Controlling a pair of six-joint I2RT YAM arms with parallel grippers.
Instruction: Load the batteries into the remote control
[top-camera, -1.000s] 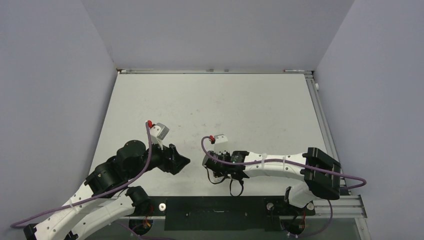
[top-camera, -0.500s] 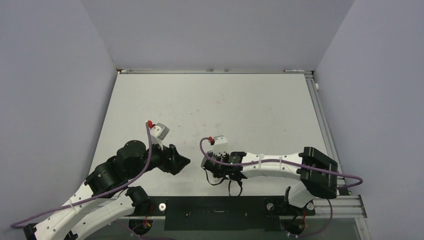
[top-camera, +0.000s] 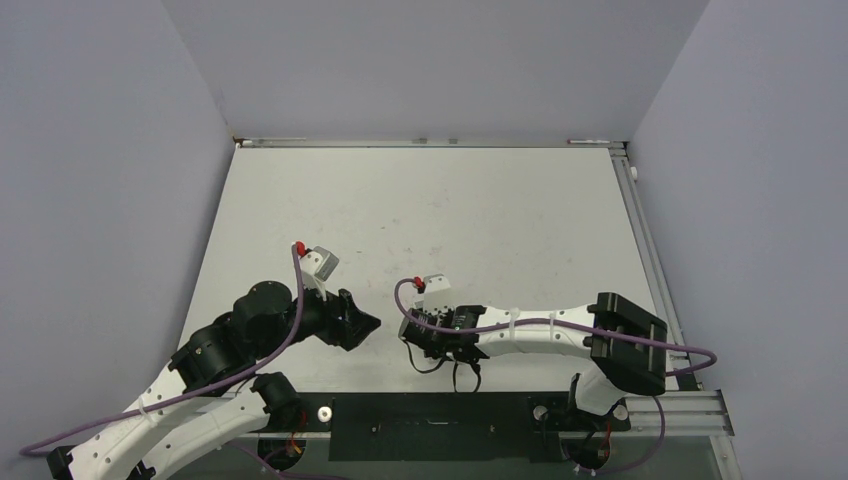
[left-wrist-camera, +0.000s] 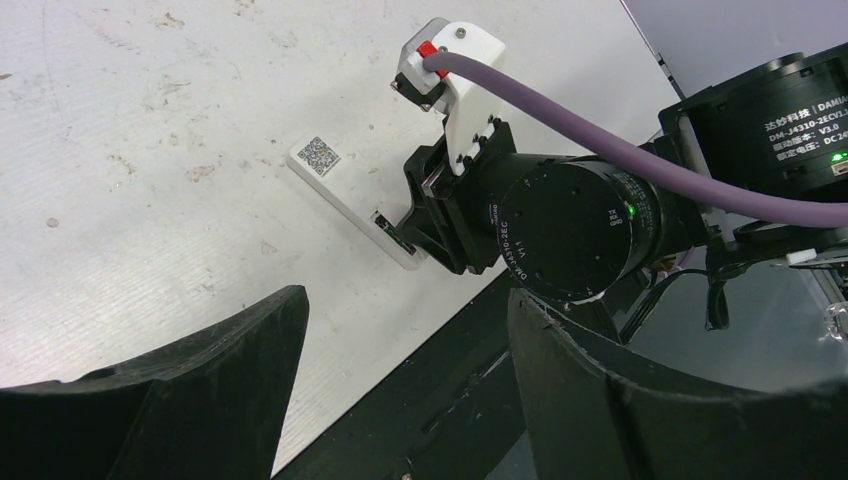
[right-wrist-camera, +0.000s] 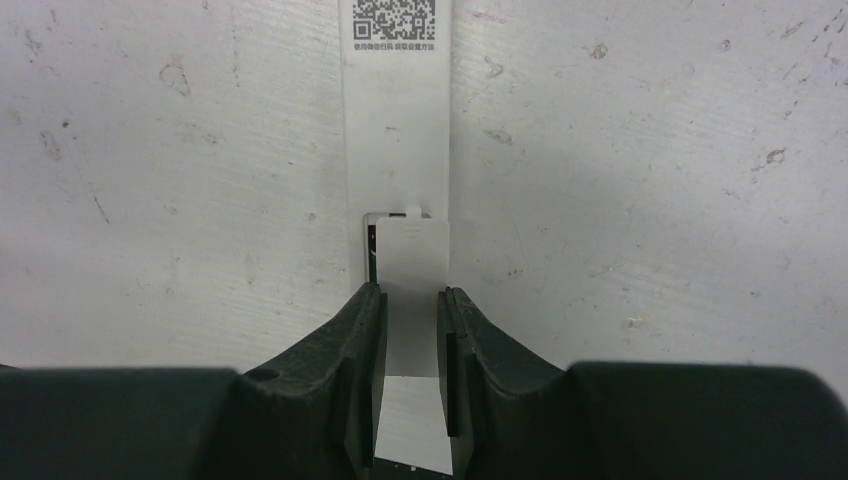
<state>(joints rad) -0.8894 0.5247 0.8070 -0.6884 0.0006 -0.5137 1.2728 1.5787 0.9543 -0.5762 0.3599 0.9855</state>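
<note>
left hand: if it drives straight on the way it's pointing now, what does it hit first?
Most likely the right hand, which sits over one end of the remote control, roughly dead ahead of the open left hand. Depth is hard to judge.

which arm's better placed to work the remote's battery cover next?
Right. The right gripper sits over the cover on the remote; the left gripper hangs open, apart from it.

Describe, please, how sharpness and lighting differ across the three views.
Top external view: flat, even light, sharp throughout, no glare. Left wrist view: the remote is crisp, while the left gripper is dark, near and slightly soft. Right wrist view: the printed code is readable, and a soft shadow spreads over the table beside the right gripper.
</note>
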